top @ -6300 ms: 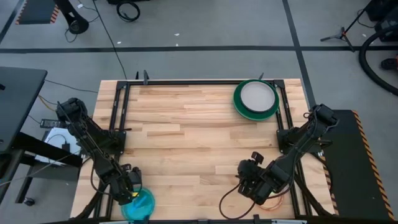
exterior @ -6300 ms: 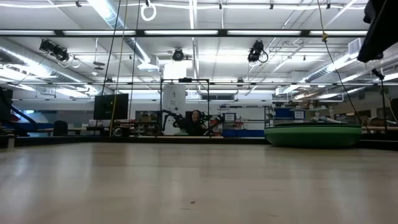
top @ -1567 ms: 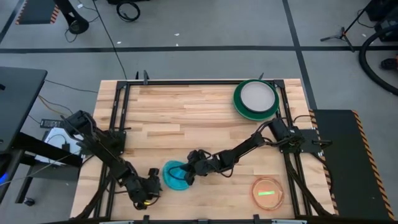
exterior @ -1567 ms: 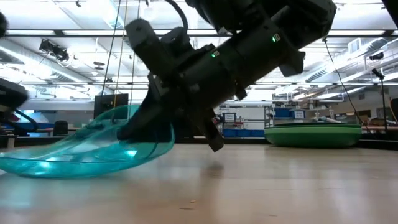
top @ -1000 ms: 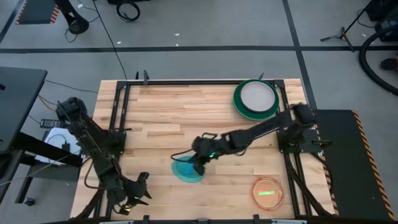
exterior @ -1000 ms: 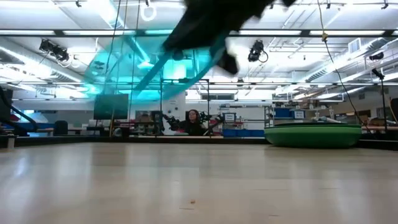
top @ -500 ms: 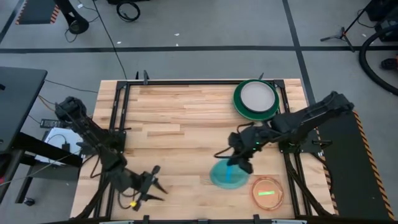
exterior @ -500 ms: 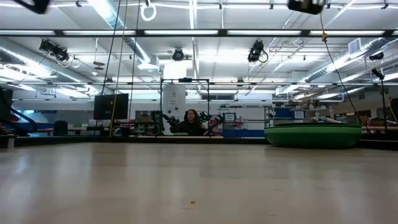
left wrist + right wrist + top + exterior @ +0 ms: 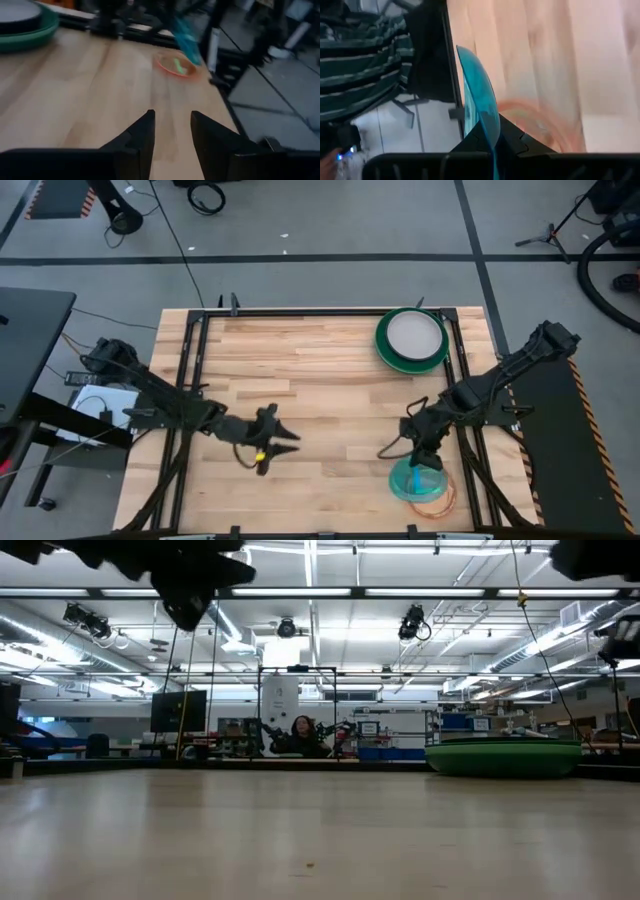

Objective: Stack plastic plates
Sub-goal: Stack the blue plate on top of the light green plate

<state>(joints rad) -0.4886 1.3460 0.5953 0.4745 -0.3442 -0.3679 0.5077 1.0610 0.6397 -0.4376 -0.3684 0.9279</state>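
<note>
Near edge, right: the right gripper (image 9: 424,463) is clamped on the rim of the translucent blue plate (image 9: 414,479), held over the pink plate (image 9: 436,492) (a yellow-green patch shows inside it). Mid-table, left of centre: the left gripper (image 9: 283,442) hangs above bare wood, fingers parted and holding nothing. Far right corner: a pale grey plate (image 9: 415,334) rests on a green plate (image 9: 384,346).

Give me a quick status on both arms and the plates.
Right pincer shut on blue plate, over the pink plate near the table's front right. Left pincer open, empty, mid-table. Green stack back right. Nothing in the way.
</note>
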